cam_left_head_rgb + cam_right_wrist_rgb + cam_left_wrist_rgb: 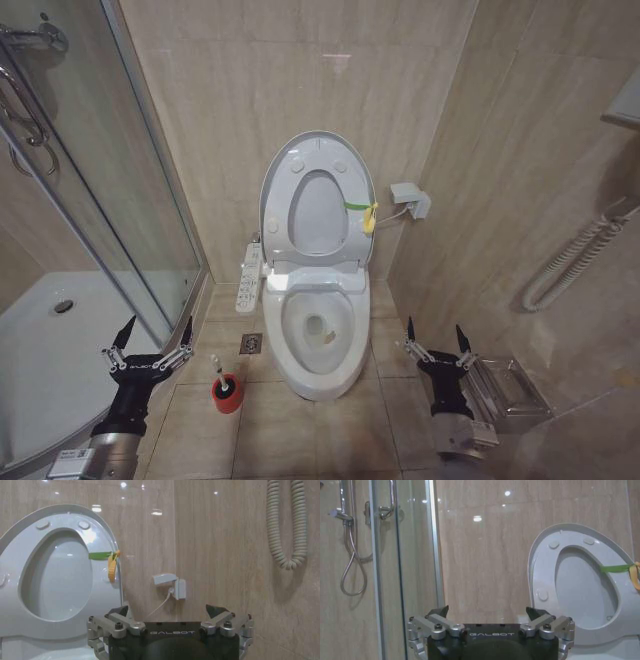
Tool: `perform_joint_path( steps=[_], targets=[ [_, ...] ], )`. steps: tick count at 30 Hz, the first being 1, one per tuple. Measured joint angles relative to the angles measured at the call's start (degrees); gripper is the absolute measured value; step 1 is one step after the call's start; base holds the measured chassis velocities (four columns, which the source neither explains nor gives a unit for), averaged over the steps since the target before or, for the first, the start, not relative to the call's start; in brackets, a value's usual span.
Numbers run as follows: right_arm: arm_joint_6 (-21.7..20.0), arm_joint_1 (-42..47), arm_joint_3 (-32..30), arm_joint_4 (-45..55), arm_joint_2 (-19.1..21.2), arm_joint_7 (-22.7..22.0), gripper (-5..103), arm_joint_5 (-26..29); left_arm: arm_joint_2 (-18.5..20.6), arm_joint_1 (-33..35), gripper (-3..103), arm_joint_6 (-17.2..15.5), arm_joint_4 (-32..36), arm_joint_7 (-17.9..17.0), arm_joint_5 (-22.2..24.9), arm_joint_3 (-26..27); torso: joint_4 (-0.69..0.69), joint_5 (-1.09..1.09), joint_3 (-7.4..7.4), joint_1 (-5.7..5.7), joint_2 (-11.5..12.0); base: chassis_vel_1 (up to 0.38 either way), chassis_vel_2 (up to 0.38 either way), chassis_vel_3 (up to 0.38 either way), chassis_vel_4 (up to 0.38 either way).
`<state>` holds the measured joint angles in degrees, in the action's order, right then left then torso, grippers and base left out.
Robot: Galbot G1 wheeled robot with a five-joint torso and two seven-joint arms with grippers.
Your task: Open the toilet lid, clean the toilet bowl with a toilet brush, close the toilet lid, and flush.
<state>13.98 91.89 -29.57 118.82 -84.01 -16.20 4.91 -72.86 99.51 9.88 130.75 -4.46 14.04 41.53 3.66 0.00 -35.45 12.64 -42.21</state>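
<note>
The toilet lid (318,215) stands upright against the back wall with the seat ring (283,205) raised against it; a yellow-green tag (365,212) hangs at its side. The lid also shows through the ring's hole in the left wrist view (585,588) and the right wrist view (60,581). Below, the toilet bowl (290,345) lies uncovered. The toilet brush (221,377) stands in its red holder (229,396) on the floor left of the bowl. My left gripper (157,328) (487,611) hangs open left of the holder. My right gripper (436,330) (167,609) is open right of the bowl.
A glass shower enclosure (100,200) and white shower tray (50,340) fill the left side. A button panel (248,280) juts from the bowl's left, with a floor drain (250,343) beneath. On the right are a wall socket (410,198), coiled hose (570,265) and metal rack (510,390).
</note>
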Motion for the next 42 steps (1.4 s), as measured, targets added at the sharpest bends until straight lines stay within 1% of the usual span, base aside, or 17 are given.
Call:
perform_joint_path(
  steps=[42],
  targets=[
    [0.00,0.00,0.00,-0.02,0.00,0.00,100,0.00,0.00,0.00,100,0.00,0.00,0.00,0.00,0.00,0.00,0.00,0.00,0.00,0.00,0.000,0.000,0.000,0.000]
  ],
)
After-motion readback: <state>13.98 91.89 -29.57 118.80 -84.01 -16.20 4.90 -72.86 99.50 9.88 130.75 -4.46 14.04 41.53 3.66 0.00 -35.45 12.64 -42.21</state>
